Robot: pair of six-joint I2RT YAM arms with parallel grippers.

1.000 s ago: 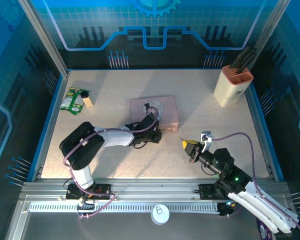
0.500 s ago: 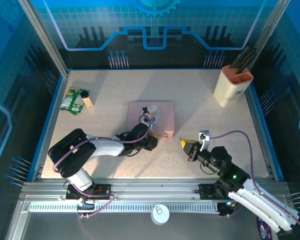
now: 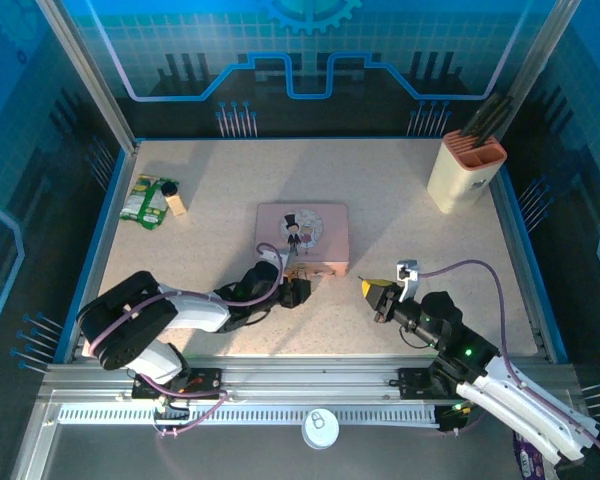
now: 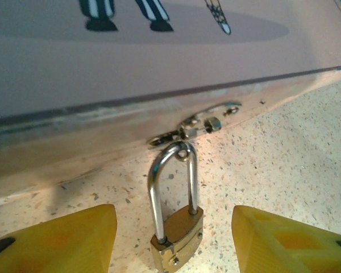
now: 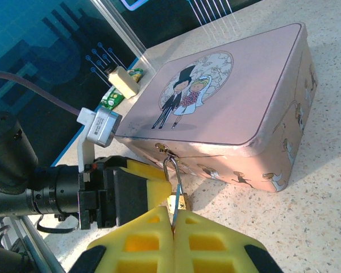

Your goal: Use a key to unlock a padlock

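**A:** From above, which arm is nearer the lock?

**B:** The left end effector (image 3: 292,291) sits just in front of the pink tin (image 3: 325,222); the right end effector (image 3: 376,296) hovers over the bench (image 3: 210,190) further right, apart from the tin; the padlock is too small to pick out there.

**A:** And the left wrist?

**B:** The padlock (image 4: 178,242) hangs by its shackle (image 4: 158,187) from the tin's hasp (image 4: 196,126); its long axis runs from the hasp straight toward the camera; the 2 yellow fingers (image 4: 62,239) stand wide apart on either side, touching nothing.

**A:** Right wrist?

**B:** Its fingers are pressed together on a thin silvery sliver, which I judge to be the key (image 5: 174,211); the padlock lies straight ahead, in line with it; I cannot see the keyway, so the key's approach depends on how the body is turned.
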